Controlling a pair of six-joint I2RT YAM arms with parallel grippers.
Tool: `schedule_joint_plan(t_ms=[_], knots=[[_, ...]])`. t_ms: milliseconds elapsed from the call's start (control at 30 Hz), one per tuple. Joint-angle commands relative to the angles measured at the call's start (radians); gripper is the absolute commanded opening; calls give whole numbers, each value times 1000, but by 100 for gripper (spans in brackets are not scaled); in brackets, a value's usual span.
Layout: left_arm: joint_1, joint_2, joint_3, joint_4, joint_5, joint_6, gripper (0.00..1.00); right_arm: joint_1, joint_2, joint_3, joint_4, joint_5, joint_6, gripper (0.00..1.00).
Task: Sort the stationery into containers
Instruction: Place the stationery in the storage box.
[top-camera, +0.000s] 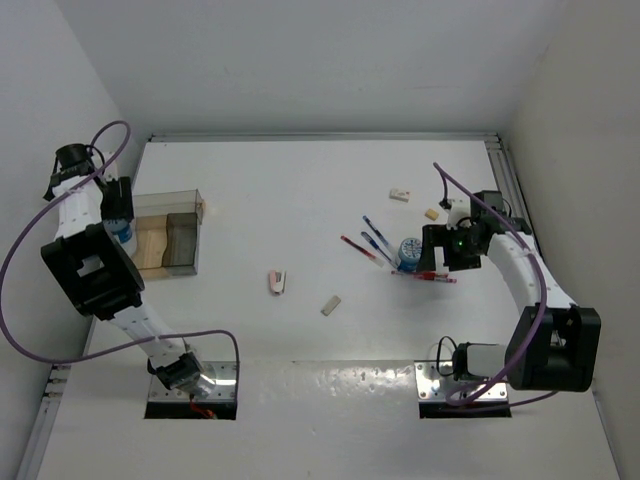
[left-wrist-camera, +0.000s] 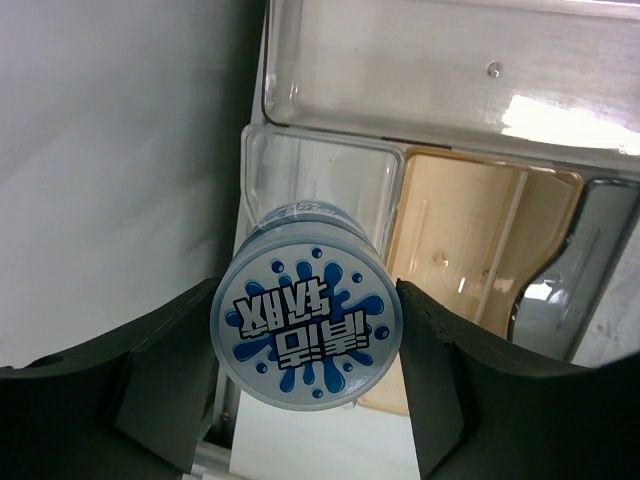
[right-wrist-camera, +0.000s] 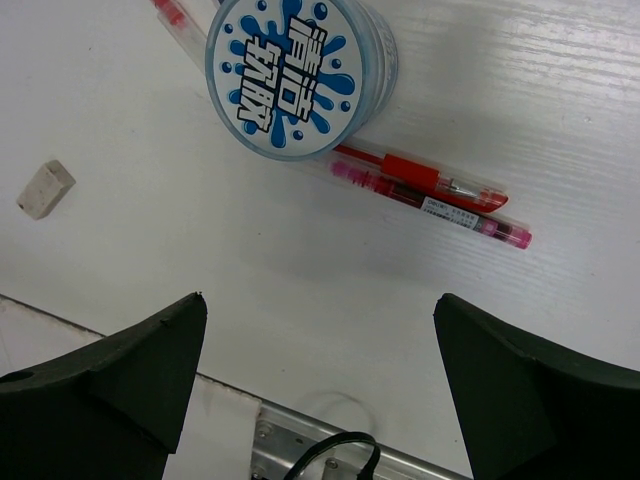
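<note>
Beside box (left-wrist-camera: 420, 70), tub of cleaning gel (in left gripper (left-wrist-camera: 306, 375))

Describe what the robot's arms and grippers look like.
Both the left arm and right arm have white links and bulky black joint housings. A purple cable loops along each. The left gripper and right gripper have matte dark, wedge-shaped fingers.

Flat white tabletop (top-camera: 300, 200); plain white walls (top-camera: 300, 60) rise from its far and side edges; a silver metal rail (top-camera: 503, 175) lines its right edge.
</note>
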Motion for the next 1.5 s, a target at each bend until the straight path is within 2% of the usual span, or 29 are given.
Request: schedule_joint_plan(t_ms=[0,300,667,833,900,933,1000,1033,1067,1100,1167,1300,1333,1400,1433,1467], knots=[[19,-2,15,95,43,15,0,9,4,48,-8,15,-11,93],[19,33,-11,155,158,11,0,21,10,48,-19,24,-11,93],[19,84,-27,198,139,-8,0,21,4,41,-31,32,-9,93],[20,87,-45,210,178,5,0,24,2,39,-33,32,-11,93],[28,76,-59,219,217,9,4,24,1,39,-36,32,-41,94],[31,71,-71,225,235,11,13,24,-1,41,-40,32,-49,94],[37,67,-74,222,250,2,24,24,-7,39,-46,32,-55,94],[40,67,-73,221,266,0,37,24,-10,36,-45,31,-64,94],[43,61,-71,222,275,-6,43,24,-22,35,-40,32,-68,94],[49,58,-71,224,290,-11,54,24,-29,29,-33,35,-69,94],[53,47,-67,222,303,-15,60,24,-44,25,-33,44,-71,94],[56,22,-44,204,319,-12,63,18,-81,12,-19,58,-71,94],[54,1,-40,204,326,-8,68,11,-90,6,-14,60,-72,94],[53,-24,-28,204,338,3,69,6,-122,-14,4,60,-71,94],[53,-33,-24,204,344,11,80,3,-130,-21,7,61,-74,94],[51,-53,-19,204,347,14,82,0,-137,-27,9,61,-75,94]])
